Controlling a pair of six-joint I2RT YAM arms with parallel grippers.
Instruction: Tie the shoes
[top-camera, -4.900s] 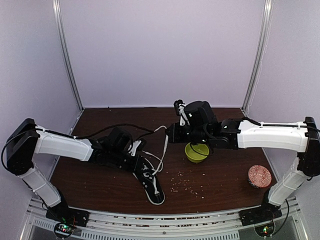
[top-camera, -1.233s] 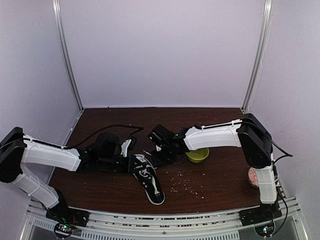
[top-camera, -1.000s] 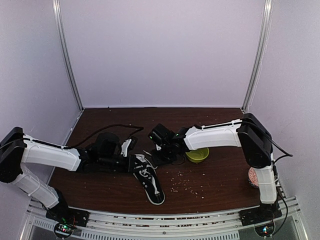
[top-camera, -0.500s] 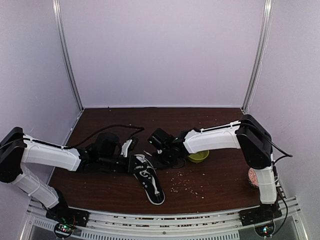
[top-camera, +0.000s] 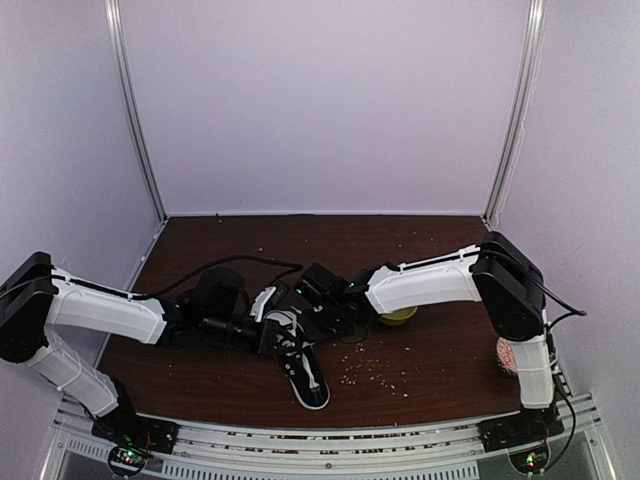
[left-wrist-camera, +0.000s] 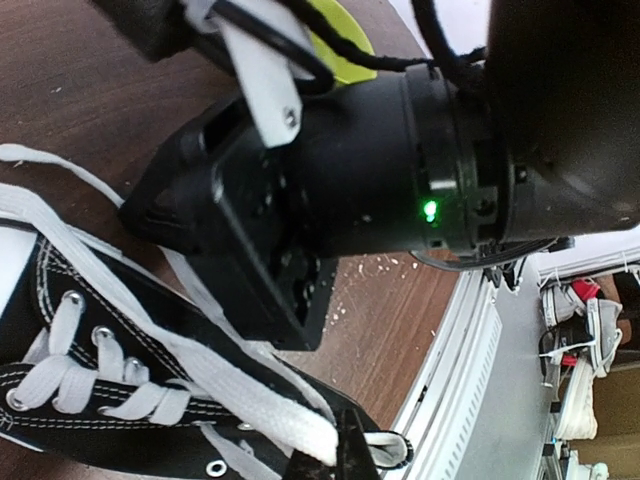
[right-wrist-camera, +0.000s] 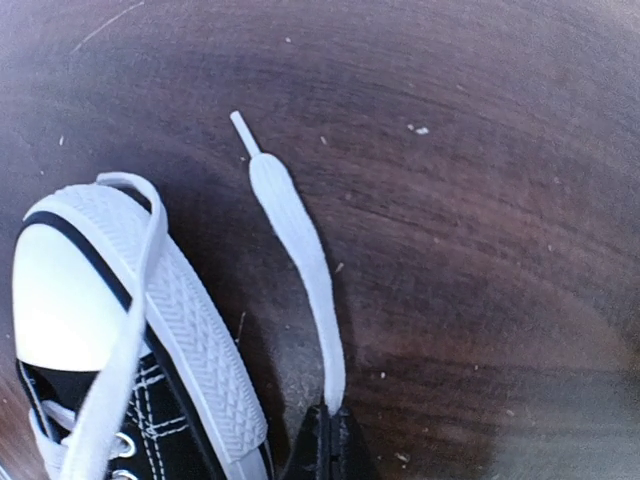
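Note:
The black sneaker (top-camera: 303, 366) lies on the brown table, white toe cap toward the far side and heel toward the near rail. My left gripper (top-camera: 264, 326) is at its toe end. In the left wrist view the left gripper (left-wrist-camera: 335, 452) is shut on a flat white lace (left-wrist-camera: 250, 398) above the shoe's eyelets (left-wrist-camera: 70, 300). My right gripper (top-camera: 320, 309) is close beside it. In the right wrist view the right gripper (right-wrist-camera: 330, 418) is shut on the other lace (right-wrist-camera: 300, 245), which lies flat on the table next to the toe cap (right-wrist-camera: 60, 290). Its free end points away.
A yellow-green bowl (top-camera: 399, 314) sits just right of the right arm's wrist. A pink-lidded cup (top-camera: 515, 355) stands at the right edge. Crumbs (top-camera: 370, 372) are scattered on the table (top-camera: 430, 380) right of the shoe. The right arm's wrist (left-wrist-camera: 400, 170) fills the left wrist view.
My left gripper is still at the shoe's toe end. My right gripper has come down and left toward it. The two grippers now sit close together.

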